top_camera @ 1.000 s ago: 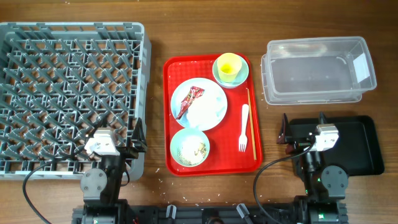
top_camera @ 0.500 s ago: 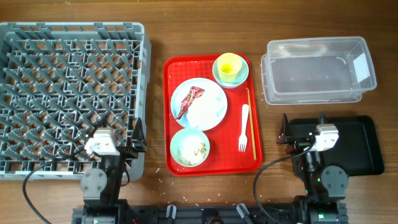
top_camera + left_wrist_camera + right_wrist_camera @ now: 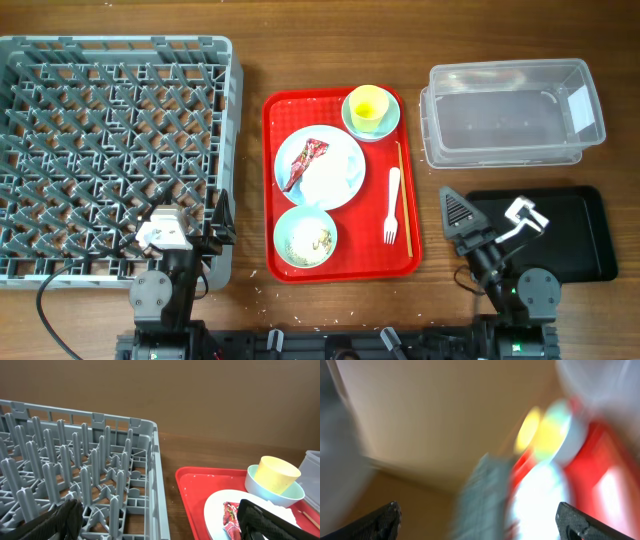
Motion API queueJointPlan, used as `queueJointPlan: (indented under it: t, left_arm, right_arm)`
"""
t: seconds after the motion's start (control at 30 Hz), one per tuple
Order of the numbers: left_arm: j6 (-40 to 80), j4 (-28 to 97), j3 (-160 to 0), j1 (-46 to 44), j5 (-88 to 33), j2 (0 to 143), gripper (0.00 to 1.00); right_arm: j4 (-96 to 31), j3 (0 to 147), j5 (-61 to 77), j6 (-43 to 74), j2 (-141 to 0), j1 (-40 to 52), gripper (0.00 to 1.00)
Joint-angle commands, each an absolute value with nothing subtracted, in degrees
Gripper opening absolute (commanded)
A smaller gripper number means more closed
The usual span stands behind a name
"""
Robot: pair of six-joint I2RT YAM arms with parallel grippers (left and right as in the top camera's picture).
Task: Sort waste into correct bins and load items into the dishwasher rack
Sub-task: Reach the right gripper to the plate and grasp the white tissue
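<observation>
Right gripper has swung left toward the red tray, jaws wide and empty. Left gripper stays parked by the rack, open too. Wrapper lies untouched on the plate; sorting looks about to start.

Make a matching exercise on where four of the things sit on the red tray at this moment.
Column one:
1. yellow cup
2. snack wrapper
3. white fork
4. food scraps

Column two:
A. on the white plate
B. flat on the red tray, beside the wooden stick
C. in the bowl nearest the arms
D. in the bowl at the tray's far end

Pairs: 1-D, 2-A, 3-B, 4-C.
</observation>
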State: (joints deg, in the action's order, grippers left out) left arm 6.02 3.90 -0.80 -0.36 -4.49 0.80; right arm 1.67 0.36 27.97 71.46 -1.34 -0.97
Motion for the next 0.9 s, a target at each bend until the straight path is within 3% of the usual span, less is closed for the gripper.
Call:
queueJointPlan:
  t: [0.0,0.13,0.2,0.47,0.73,0.87]
  left_arm:
    - [4.71,4.08,-0.34,0.01,-3.95,0.27,1.00]
    - [4.71,4.08,-0.34,0.01,-3.97,0.27,1.00]
    - [4.71,4.08,-0.34,0.01,-3.95,0.27,1.00]
    - [4.71,4.08,-0.34,0.01,-3.97,0.27,1.00]
    - [4.71,4.08,-0.34,0.01,-3.95,0.27,1.00]
    - [4.71,4.08,-0.34,0.01,-3.95,0.27,1.00]
  right_arm:
    - [6.70,0.30,40.07,108.51,-1.39,-0.82,1.00]
    - [31.40,0.36,38.52,99.83,-1.39,-0.84,1.00]
    - [33.32,2.17,36.88,99.29,-1.41,-0.84,1.00]
    - [1.83,11.27,39.97,73.97,-1.41,-0.84,1.00]
    - [-12.67,15.59,38.57,59.88,-1.41,-0.84,1.00]
    - [-24.75,25.21,31.18,50.43,-5.28,-0.82,0.99]
